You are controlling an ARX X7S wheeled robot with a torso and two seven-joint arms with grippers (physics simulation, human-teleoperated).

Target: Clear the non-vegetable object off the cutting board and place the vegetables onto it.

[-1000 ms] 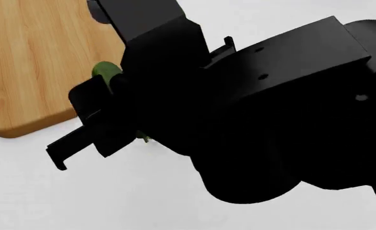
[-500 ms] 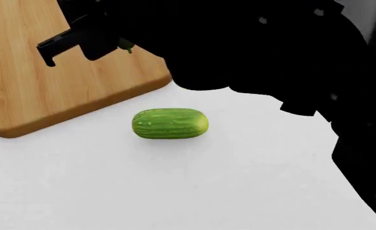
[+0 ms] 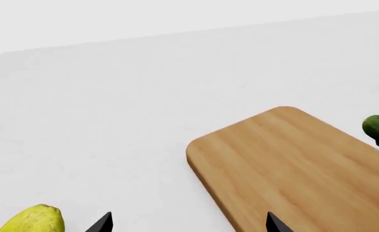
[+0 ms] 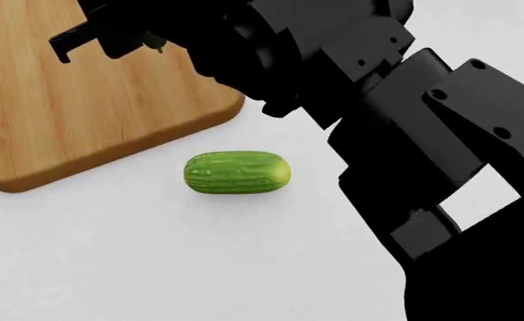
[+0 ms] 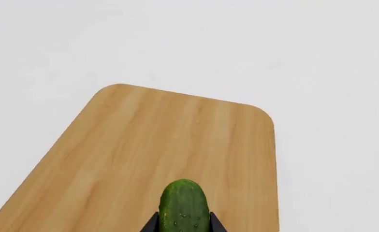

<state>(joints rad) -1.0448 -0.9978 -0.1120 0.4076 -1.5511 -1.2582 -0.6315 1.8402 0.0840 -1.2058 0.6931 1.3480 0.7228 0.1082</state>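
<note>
Jaws of the right gripper (image 5: pixel 183 227) clamp the slim dark cucumber (image 5: pixel 183 205) above the cutting board (image 5: pixel 164 150), whose wood is bare out to its rounded corners. On the white desk (image 4: pixel 110 261) just beside the board's near edge lies the plump cucumber (image 4: pixel 237 172), open surface all round it. Left gripper (image 3: pixel 186 223) jaws stand wide apart, empty, the pear (image 3: pixel 33 220) close by and cut off by the frame. Dark arm links hide the board's right side in the head view.
</note>
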